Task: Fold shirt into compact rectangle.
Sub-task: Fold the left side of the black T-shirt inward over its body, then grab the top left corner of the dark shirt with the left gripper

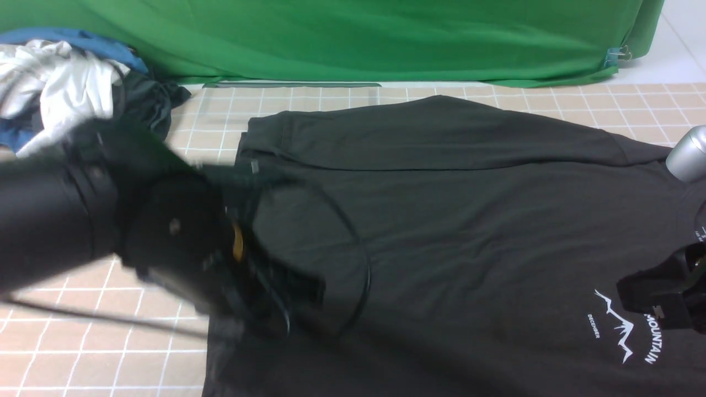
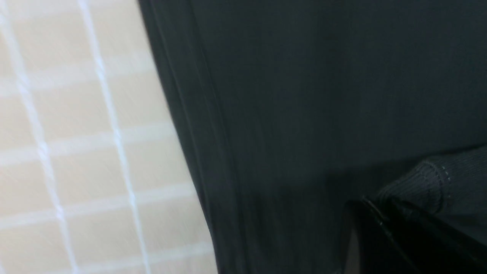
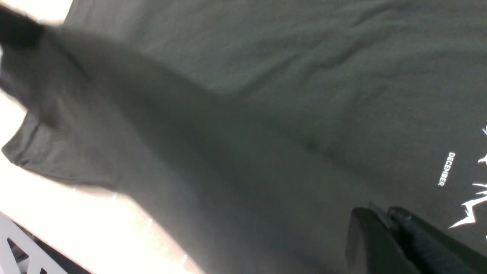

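Left wrist view: the left claw [image 2: 380,209] has its two dark fingers drawn together, and a fold of stitched hem [image 2: 433,179] bunches up right against them. I judge that it is pinching the edge of the shirt [image 2: 304,95]. Holding that spot makes sense for the fold, since a held edge can be carried over the body of the garment while the rest stays flat. Beyond the fingers the black cloth lies smooth, and its long border runs beside the bare checked mat [image 2: 76,152].

In the right wrist view, the right claw [image 3: 384,217] also has its fingers pressed together, high over the chest just beside the white print [image 3: 443,169]. Whether any cloth is caught between them I cannot tell. It likely sits there to work the collar end opposite its partner.

The front view shows the shirt spread sideways across the middle of the mat, bottom edge toward the robot's left and printed chest toward its right. The left claw is therefore at one end of the garment and the right claw at the other, with the cloth between them. The far sleeve [image 1: 441,132] is already turned in over the body, so the fold looks only partly done. A pile of other clothes [image 1: 55,82] sits well apart at the far left, in front of the green backdrop [image 1: 358,38].
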You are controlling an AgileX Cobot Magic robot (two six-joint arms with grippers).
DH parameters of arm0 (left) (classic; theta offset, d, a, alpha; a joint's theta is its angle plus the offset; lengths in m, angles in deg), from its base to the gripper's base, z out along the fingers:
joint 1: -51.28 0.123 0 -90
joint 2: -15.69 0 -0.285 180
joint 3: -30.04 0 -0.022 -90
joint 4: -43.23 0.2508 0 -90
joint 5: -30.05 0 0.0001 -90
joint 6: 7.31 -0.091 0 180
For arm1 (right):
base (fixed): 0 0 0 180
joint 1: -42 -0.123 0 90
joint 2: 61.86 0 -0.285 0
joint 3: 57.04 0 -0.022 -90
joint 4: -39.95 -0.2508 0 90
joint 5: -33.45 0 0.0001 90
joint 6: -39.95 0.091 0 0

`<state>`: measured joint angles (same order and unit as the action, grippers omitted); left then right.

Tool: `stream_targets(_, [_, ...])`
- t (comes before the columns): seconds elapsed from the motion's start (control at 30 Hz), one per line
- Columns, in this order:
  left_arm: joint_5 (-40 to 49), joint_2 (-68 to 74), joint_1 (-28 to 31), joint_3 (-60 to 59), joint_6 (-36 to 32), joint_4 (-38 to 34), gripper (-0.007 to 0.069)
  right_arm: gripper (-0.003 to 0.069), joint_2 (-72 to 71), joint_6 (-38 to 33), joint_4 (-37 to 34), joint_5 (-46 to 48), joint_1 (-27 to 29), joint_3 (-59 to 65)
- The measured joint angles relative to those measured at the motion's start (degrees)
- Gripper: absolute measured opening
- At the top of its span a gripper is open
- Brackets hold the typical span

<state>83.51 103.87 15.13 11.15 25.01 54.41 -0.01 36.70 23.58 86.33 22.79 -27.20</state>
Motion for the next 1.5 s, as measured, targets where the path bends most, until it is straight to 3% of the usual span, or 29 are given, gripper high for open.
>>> stream_targets(0.5, [-2.5,15.2,14.8,17.2,-9.2,-0.3,0.0043,0.0108,0.0,0.0,-0.1,-0.4,0.0,0.0])
stream_targets(1.03, [-10.9,26.3,16.8,20.7,-9.9,5.9,0.0054,0.0125,0.0,0.0,-0.2,-1.3,0.0,0.0])
stream_targets(1.13, [-11.1,26.4,16.8,20.7,-9.9,6.8,0.0094,0.0126,0.0,0.0,-0.3,-1.4,0.0,0.0])
stream_targets(1.3, [-8.2,26.5,16.9,22.9,-6.3,10.7,0.0263,0.0134,0.0,0.0,-0.3,-1.4,0.0,0.0])
stream_targets(1.37, [-6.5,26.6,17.5,25.6,-3.9,10.5,0.0299,0.0137,0.0,0.0,-0.3,-1.4,0.0,0.0])
stream_targets(1.5, [-5.6,27.8,20.9,33.1,-2.6,4.1,0.0300,0.0143,0.0,0.0,-0.3,-1.5,0.0,0.0])
